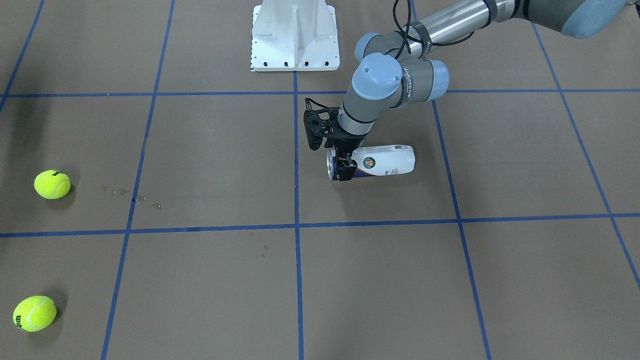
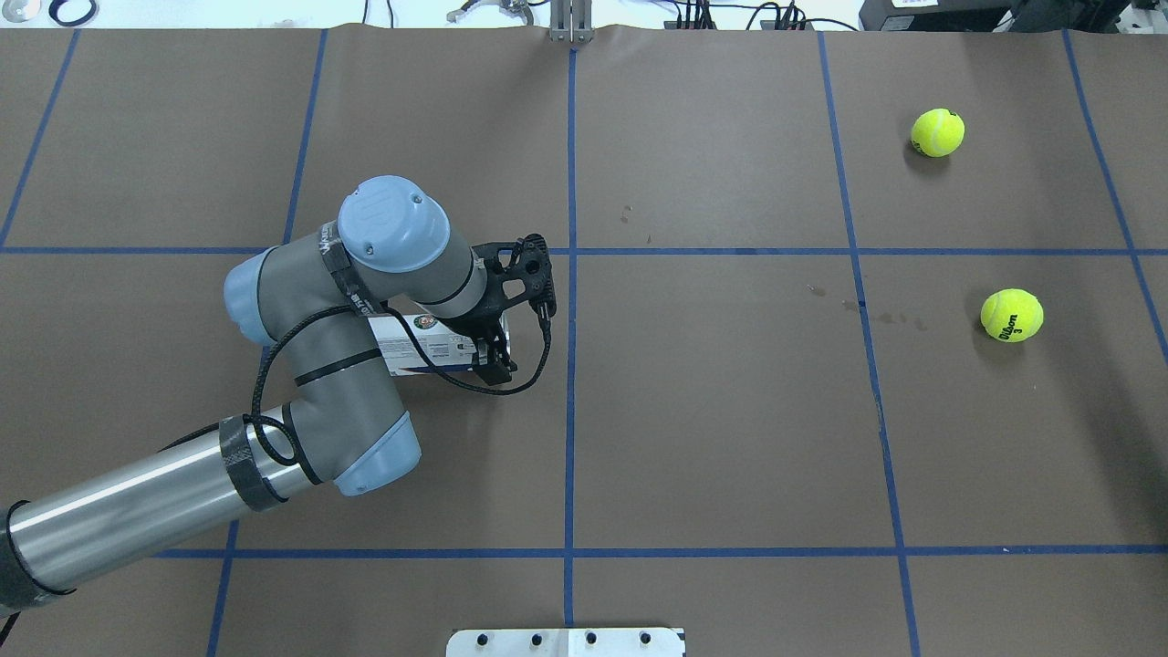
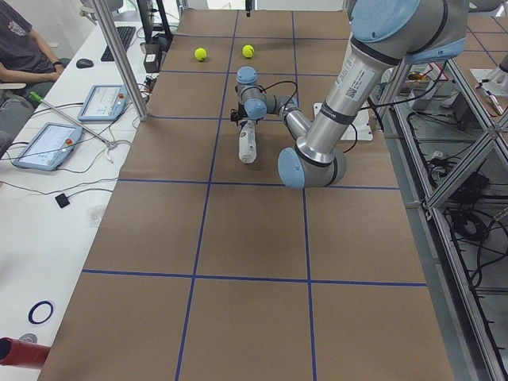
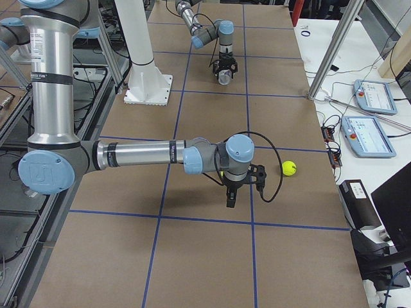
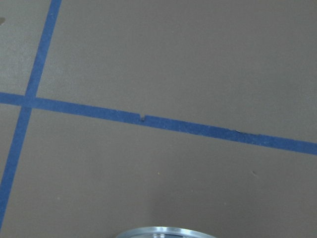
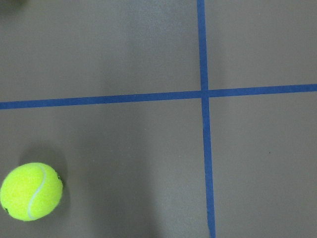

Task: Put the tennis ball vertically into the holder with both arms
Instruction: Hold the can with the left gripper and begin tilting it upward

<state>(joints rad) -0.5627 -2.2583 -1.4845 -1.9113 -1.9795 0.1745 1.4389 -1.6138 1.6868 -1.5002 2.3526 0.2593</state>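
Observation:
The holder (image 1: 387, 161) lies on its side on the brown table, its silver rim toward the table's middle. My left gripper (image 1: 344, 167) straddles it just behind the rim and is open; it also shows in the overhead view (image 2: 495, 351). The rim (image 5: 163, 231) peeks into the left wrist view. Two yellow tennis balls (image 1: 52, 184) (image 1: 34, 313) lie far off on my right side. My right gripper (image 4: 230, 199) shows only in the exterior right view, hovering above the table near one ball (image 4: 289, 168); it is open. A ball (image 6: 30, 191) sits low left in the right wrist view.
The white robot base (image 1: 295, 35) stands at the table's robot side. Blue tape lines (image 2: 570, 401) grid the brown surface. Operator tablets (image 4: 369, 96) sit on a side table beyond the far edge.

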